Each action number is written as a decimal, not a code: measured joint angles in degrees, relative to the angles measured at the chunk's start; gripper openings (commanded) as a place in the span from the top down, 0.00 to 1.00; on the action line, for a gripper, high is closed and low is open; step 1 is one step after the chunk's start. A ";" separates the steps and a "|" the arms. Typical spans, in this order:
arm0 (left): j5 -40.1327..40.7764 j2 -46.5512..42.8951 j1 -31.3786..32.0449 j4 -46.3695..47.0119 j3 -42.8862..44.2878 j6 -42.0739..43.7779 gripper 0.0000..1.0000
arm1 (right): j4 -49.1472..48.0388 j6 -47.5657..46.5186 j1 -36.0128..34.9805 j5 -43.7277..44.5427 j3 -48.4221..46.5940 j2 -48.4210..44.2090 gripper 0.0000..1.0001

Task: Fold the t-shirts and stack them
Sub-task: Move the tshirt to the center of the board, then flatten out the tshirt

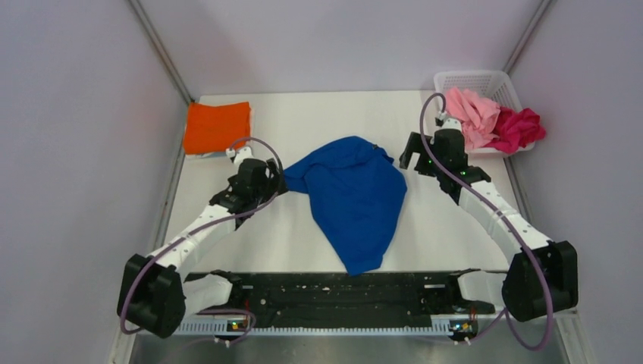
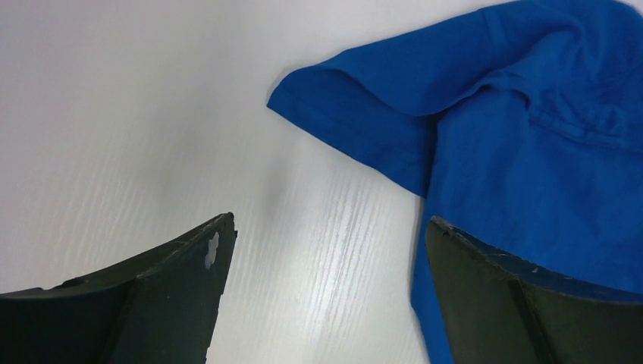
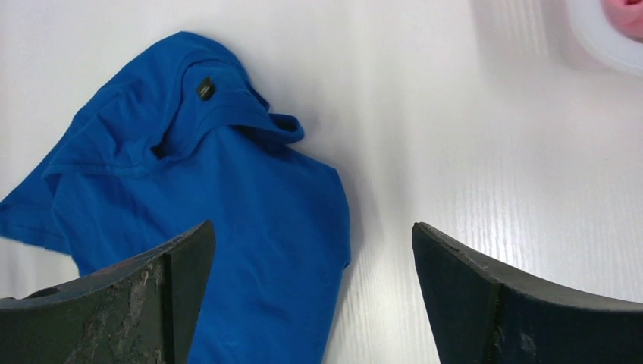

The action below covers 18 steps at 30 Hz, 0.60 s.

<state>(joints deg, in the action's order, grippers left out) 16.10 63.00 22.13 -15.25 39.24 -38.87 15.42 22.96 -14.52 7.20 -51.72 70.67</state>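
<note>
A royal blue t-shirt lies crumpled in the middle of the white table; its print is hidden. It shows in the left wrist view and the right wrist view. My left gripper is open and empty at the shirt's left sleeve edge. My right gripper is open and empty beside the shirt's upper right edge. A folded orange t-shirt lies at the back left. A light pink t-shirt and a magenta t-shirt sit crumpled in the basket.
A white lattice plastic basket stands at the back right corner; its rim shows in the right wrist view. Grey walls close in the table on three sides. A black rail runs along the near edge between the arm bases.
</note>
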 measured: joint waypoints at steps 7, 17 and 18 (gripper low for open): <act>-2.97 15.76 -3.56 0.63 8.13 -0.33 0.01 | -4.31 -1.92 -0.11 -8.22 1.53 1.05 0.01; -8.02 36.54 -8.37 -0.33 21.38 0.35 0.08 | -2.95 4.13 -8.61 -7.21 11.34 -4.70 0.01; -8.70 37.51 -8.35 -0.52 21.40 0.46 0.11 | -2.54 4.79 -9.09 -7.15 12.24 -5.62 0.01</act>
<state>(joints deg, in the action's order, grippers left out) 7.40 100.51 13.78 -15.77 60.64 -38.41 12.88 27.75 -23.62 0.05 -39.48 65.06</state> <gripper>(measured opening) 0.948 0.985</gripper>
